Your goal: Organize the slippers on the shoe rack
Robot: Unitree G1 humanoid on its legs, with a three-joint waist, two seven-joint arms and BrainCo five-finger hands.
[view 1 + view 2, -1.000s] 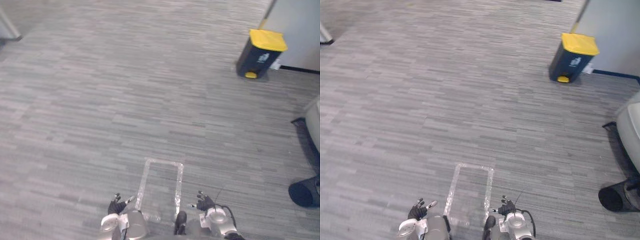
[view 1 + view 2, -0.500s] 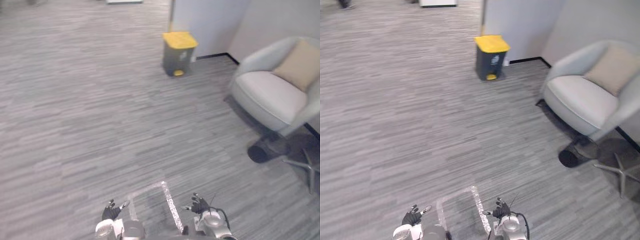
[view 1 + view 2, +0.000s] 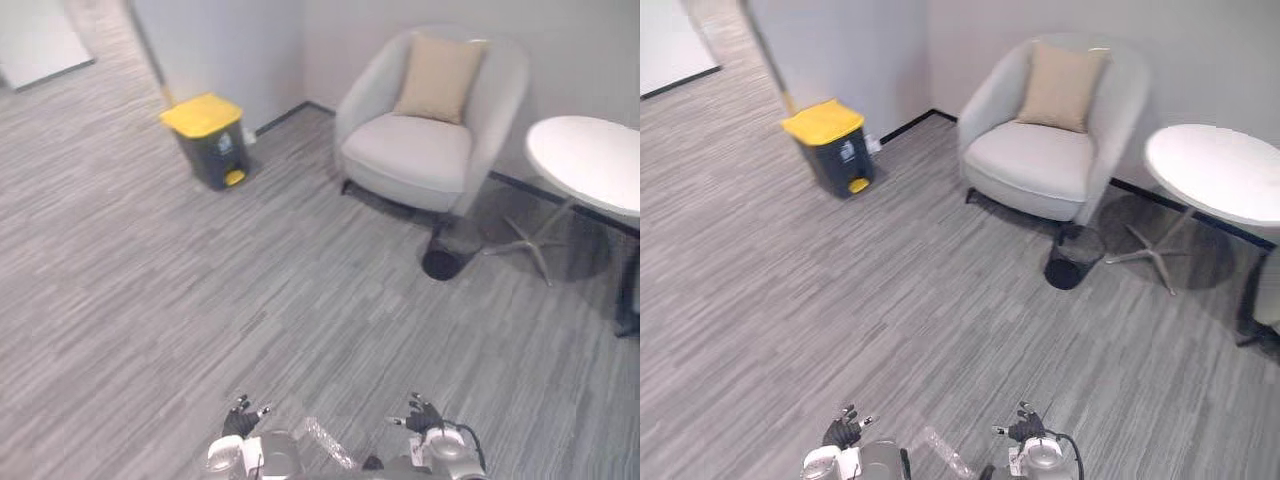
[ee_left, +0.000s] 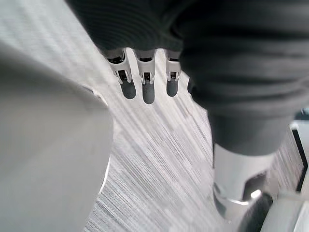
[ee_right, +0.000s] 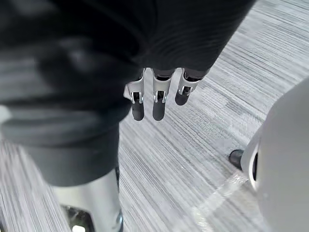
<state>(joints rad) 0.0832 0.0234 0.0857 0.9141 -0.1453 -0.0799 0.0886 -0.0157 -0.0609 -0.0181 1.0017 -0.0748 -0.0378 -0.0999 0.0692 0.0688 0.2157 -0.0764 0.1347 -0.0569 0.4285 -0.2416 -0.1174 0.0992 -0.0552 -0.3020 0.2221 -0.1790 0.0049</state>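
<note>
So the whole view is swinging round here, it's the camera turning, not the stuff: a second ago it was mostly bare floor with the bin far off to the right, now a seating corner is coming into frame.

Biggest thing is the grey striped floor (image 3: pixel 200 300), looking like a low-pile carpet or plank pattern, hard to call from up here. Then a pale rounded tub armchair (image 3: pixel 425 150) with a soft tan cushion (image 3: pixel 440 75) sitting in it, a round white table (image 3: pixel 590 160) on a thin metal star base, a dark boxy pedal bin (image 3: pixel 210 145) with a glossy yellow lid, and a small dark round thing (image 3: pixel 445 262) lying by the chair's foot.

Task-wise: I'm not seeing slippers or a shoe rack anywhere in these shots, so there's no telling how far along the organizing is.

Left hand (image 3: pixel 242 420) and right hand (image 3: pixel 420 415) are both hanging low in front, fingers straight and relaxed in the wrist views, holding nothing. A strip of clear tape (image 3: pixel 325 440) is lying on the floor between them.
</note>
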